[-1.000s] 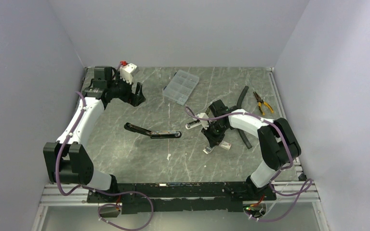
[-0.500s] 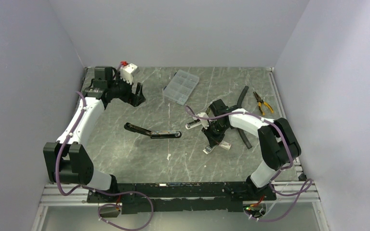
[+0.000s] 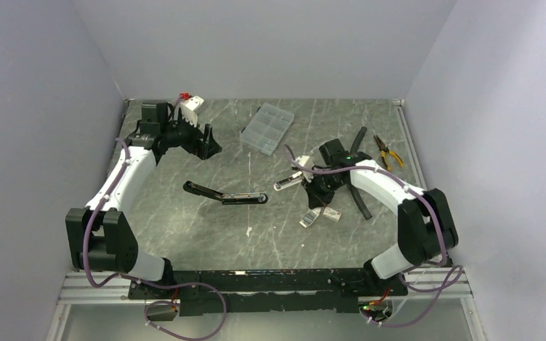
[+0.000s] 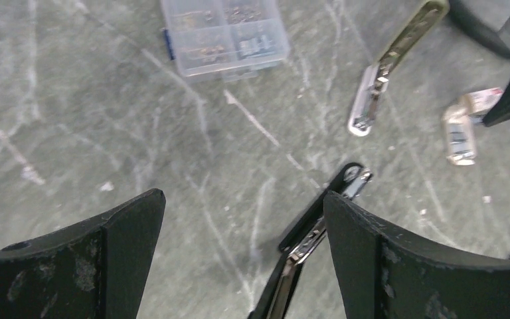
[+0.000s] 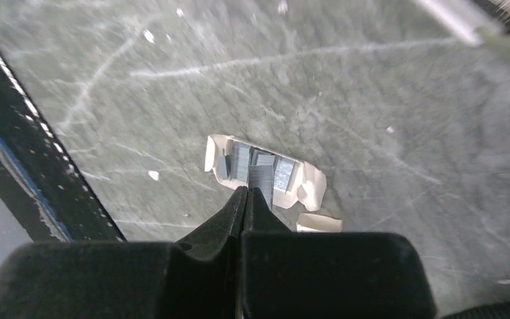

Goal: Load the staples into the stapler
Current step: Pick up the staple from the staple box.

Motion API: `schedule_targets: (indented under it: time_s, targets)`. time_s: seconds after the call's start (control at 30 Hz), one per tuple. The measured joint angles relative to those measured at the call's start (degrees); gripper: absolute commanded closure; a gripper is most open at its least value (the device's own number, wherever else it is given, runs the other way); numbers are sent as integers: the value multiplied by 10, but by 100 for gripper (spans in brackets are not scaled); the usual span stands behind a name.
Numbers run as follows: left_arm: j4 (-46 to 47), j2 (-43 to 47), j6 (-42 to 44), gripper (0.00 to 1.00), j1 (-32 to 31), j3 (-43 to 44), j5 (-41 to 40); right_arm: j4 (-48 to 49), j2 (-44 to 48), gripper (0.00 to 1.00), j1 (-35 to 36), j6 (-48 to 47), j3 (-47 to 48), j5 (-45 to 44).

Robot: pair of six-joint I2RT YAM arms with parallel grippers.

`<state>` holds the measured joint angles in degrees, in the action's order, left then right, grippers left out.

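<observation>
White cardboard tray (image 5: 311, 188): shallow, flaps open; silvery staples (image 5: 279, 174) in ribbed strips inside; 4 o'clock from stapler (image 3: 225, 196).
Right gripper (image 5: 244, 193): black fingers pressed together over the tray; silvery strip pinched at the tips.
Left gripper (image 4: 242, 199): matte black, spread wide.
Clear case (image 3: 266, 128): compartmented plastic, small parts inside.

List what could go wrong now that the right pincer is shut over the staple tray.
1. The right pincer seems to hold the staple strip only by its very tips, so the strip could slip or break on the way to the stapler.
2. The left pincer is open and holds nothing; the unsteadied stapler could shift during loading.
</observation>
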<state>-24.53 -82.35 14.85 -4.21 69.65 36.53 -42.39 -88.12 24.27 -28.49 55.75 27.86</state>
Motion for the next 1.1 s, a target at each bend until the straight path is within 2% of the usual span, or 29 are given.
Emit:
schedule_targets:
  time_s: [0.17,0.3,0.47,0.63,0.8,1.1]
  targets:
    - [84,0,-94,6,-12,-38,82,17,49,100,-16,6,41,74]
    - [172,-8,-187,8,-54,-43,140,75,70,100,-21,31,77,139]
    - [392,-36,-361,8,-115,-90,212,191,107,100,-21,99,79,208]
    - [564,-66,-480,10,-154,-132,237,298,127,100,-27,183,68,254]
    - [708,-74,-539,16,-179,-160,242,372,127,100,-35,265,51,289]
    - [852,-99,-560,34,-205,-180,245,489,127,100,-47,383,-1,337]
